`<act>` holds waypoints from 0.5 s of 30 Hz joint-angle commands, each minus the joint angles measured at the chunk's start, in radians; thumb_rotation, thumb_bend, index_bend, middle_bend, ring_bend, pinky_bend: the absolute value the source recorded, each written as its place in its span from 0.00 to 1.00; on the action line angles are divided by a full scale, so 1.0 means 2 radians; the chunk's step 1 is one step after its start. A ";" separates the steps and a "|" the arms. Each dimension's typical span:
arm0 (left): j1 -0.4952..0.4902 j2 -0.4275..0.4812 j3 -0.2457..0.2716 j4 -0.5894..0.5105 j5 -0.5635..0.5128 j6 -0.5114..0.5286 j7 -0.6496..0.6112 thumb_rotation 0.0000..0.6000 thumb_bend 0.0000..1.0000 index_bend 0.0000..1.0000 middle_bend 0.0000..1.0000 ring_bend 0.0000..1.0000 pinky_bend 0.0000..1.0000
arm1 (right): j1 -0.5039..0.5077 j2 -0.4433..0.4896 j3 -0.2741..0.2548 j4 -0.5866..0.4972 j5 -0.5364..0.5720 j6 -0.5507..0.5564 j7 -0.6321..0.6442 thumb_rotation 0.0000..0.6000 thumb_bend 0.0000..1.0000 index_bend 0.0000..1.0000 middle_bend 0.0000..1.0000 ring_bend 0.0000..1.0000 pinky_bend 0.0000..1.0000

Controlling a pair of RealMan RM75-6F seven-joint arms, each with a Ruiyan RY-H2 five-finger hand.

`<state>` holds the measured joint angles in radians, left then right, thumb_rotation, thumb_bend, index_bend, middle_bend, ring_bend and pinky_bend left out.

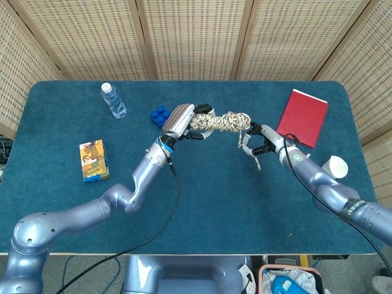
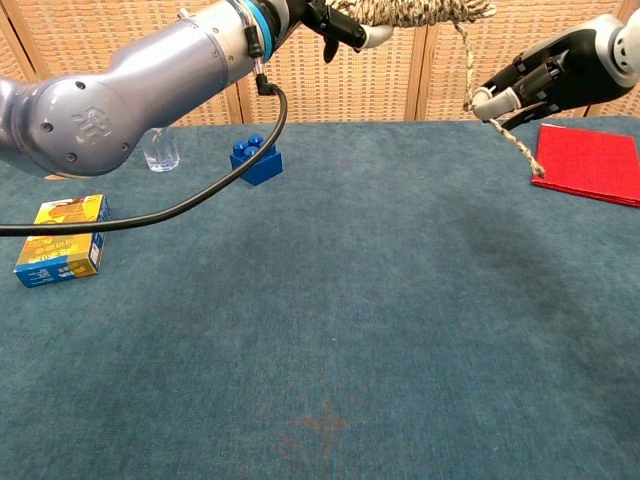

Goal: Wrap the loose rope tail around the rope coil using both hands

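My left hand (image 1: pixel 184 117) grips one end of the mottled beige rope coil (image 1: pixel 223 121), held high above the table; the chest view shows the coil (image 2: pixel 410 10) at the top edge, with my left hand (image 2: pixel 335 18) beside it. The loose rope tail (image 2: pixel 468 60) drops from the coil's right end to my right hand (image 2: pixel 530 78), which pinches it. The tail's frayed end (image 2: pixel 525 155) hangs below the fingers. In the head view my right hand (image 1: pixel 257 139) sits just right of and below the coil.
On the blue table (image 1: pixel 202 202) lie a blue brick (image 1: pixel 158 114), a water bottle (image 1: pixel 113 100), a yellow and blue box (image 1: pixel 92 160) and a red book (image 1: pixel 303 117). A white cup (image 1: pixel 335 166) stands at the right edge.
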<state>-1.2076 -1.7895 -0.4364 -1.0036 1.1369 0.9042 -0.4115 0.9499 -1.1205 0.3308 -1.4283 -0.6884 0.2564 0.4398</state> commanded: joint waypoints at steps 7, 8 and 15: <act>-0.003 -0.015 -0.044 -0.053 -0.113 0.016 0.150 1.00 0.61 0.81 0.69 0.56 0.70 | -0.031 0.040 -0.013 -0.107 -0.037 0.069 -0.029 1.00 0.53 0.71 0.00 0.00 0.00; -0.003 -0.016 -0.046 -0.058 -0.121 0.019 0.161 1.00 0.61 0.81 0.69 0.56 0.70 | -0.033 0.044 -0.015 -0.116 -0.039 0.076 -0.032 1.00 0.53 0.71 0.00 0.00 0.00; -0.003 -0.022 -0.066 -0.085 -0.177 0.036 0.214 1.00 0.61 0.81 0.69 0.56 0.70 | -0.039 0.053 -0.030 -0.157 -0.032 0.111 -0.049 1.00 0.53 0.71 0.00 0.00 0.00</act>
<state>-1.2131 -1.8278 -0.5542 -1.1572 0.8070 0.9640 -0.0046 0.8758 -1.0181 0.2782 -1.7339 -0.7570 0.4686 0.3498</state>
